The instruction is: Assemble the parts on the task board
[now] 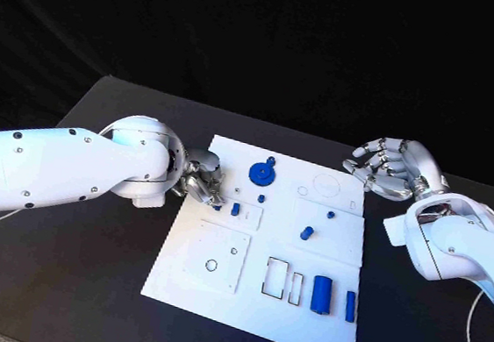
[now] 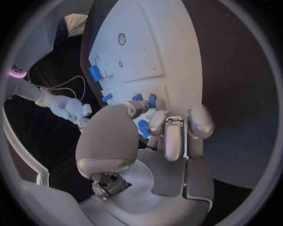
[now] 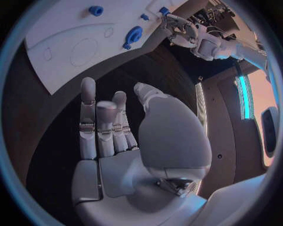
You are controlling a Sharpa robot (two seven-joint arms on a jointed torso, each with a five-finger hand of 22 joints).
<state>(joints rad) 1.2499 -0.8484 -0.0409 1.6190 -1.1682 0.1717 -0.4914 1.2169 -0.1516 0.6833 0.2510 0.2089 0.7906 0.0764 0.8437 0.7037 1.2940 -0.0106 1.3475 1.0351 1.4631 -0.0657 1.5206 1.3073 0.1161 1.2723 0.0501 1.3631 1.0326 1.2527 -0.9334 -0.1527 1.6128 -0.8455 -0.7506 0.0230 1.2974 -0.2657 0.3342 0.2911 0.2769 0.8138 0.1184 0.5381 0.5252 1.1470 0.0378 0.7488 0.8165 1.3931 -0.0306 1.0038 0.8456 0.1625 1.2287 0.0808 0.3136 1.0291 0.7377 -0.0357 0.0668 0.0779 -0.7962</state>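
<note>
A black table is being lit against a dark background, and the white task board is being carried at its middle; every place below is given from that board.

The left arm is being held in from the board's left side. The right arm is being kept off the board's right edge, over bare table.

The left hand is being held at the board's left edge, near its far corner, with fingers curled down over a small blue part standing on the board. In the left wrist view the fingertips are being seen close around small blue pieces, but whether one is being pinched cannot be told.

The right hand is being held just beyond the board's far right corner, released, fingers apart and nothing in it; the right wrist view shows the hand half-curled and empty.

On the board, a round blue disc part is being seen near the far edge, left of centre. A long blue bar is lying near the near right corner, with a thinner blue bar just beside it, toward the right edge. A short blue peg is lying tilted near the board's centre right. A tiny blue piece is sitting just beyond that peg.
</note>
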